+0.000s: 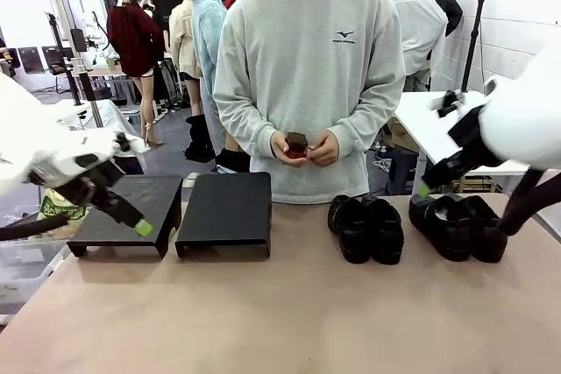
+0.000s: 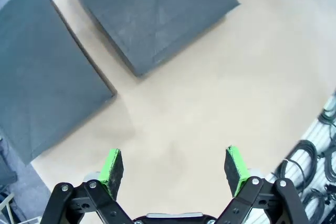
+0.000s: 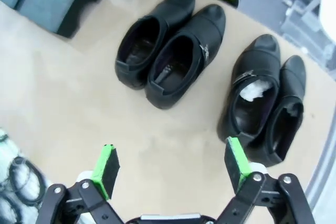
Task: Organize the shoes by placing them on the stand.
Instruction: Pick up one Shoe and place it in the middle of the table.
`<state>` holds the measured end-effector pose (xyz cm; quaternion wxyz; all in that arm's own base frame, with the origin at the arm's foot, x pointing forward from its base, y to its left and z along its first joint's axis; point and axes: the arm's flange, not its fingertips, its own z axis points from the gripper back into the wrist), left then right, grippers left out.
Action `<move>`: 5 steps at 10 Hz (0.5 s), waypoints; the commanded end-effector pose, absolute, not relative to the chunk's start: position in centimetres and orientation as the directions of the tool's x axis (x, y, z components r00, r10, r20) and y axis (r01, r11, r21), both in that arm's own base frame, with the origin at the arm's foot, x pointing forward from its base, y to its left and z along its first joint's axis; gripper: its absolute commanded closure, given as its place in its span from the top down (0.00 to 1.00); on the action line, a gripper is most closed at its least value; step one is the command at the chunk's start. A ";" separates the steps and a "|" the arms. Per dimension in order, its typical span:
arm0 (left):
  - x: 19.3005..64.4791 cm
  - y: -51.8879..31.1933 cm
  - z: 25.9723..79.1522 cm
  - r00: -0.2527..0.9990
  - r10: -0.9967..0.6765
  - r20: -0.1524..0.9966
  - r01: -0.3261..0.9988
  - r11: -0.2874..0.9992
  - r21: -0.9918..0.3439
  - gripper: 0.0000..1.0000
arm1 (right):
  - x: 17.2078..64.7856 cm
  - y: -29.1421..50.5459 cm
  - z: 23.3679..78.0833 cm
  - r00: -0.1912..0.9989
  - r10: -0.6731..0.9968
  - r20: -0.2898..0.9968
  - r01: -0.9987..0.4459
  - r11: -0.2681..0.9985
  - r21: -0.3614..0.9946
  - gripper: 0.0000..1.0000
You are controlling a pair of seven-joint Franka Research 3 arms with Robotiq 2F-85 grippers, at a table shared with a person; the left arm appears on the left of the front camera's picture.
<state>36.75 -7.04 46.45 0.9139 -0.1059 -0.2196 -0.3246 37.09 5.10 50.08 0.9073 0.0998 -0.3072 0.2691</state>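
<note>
**A:** Where is the right gripper (image 3: pixel 171 163)?

**B:** It hangs above the tabletop (image 3: pixel 68 93) with its jaws spread wide and nothing between the pads.

**A:** And the shoes (image 3: pixel 168 51)?

**B:** All four are on the tabletop in two pairs, openings up. One pair lies ahead of that gripper, the two shoes touching side by side. In the right wrist view, the other pair sits just past its right-side finger, and one of those shoes has white stuffing (image 3: pixel 253 90) inside.

**A:** What about the left gripper (image 2: pixel 174 165)?

**B:** It is released too. It is empty and hangs over bare tabletop. Two black stands (image 2: pixel 152 9) lie ahead of it and off toward its left finger, just beside each other with a narrow gap between them. The shoes are well apart from the stands, not yet on them.

**A:** And the person (image 1: pixel 307 59)?

**B:** The person stands across the tabletop, beyond both grippers, with hands (image 1: pixel 324 148) together around a small dark thing (image 1: pixel 296 142).
</note>
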 end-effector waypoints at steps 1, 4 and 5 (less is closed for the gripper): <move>33.8 -3.8 49.2 0.661 -0.497 0.562 0.623 0.781 -0.042 1.00 | 35.6 2.5 51.9 0.647 0.374 0.665 -0.581 0.806 0.113 1.00; 30.0 -3.4 51.3 0.598 -0.506 0.622 0.628 0.778 0.029 1.00 | 34.6 1.9 52.5 0.625 0.397 0.672 -0.616 0.780 0.112 1.00; 29.4 -3.7 51.6 0.591 -0.501 0.632 0.620 0.783 0.040 1.00 | 34.7 1.9 52.2 0.637 0.407 0.655 -0.621 0.774 0.124 1.00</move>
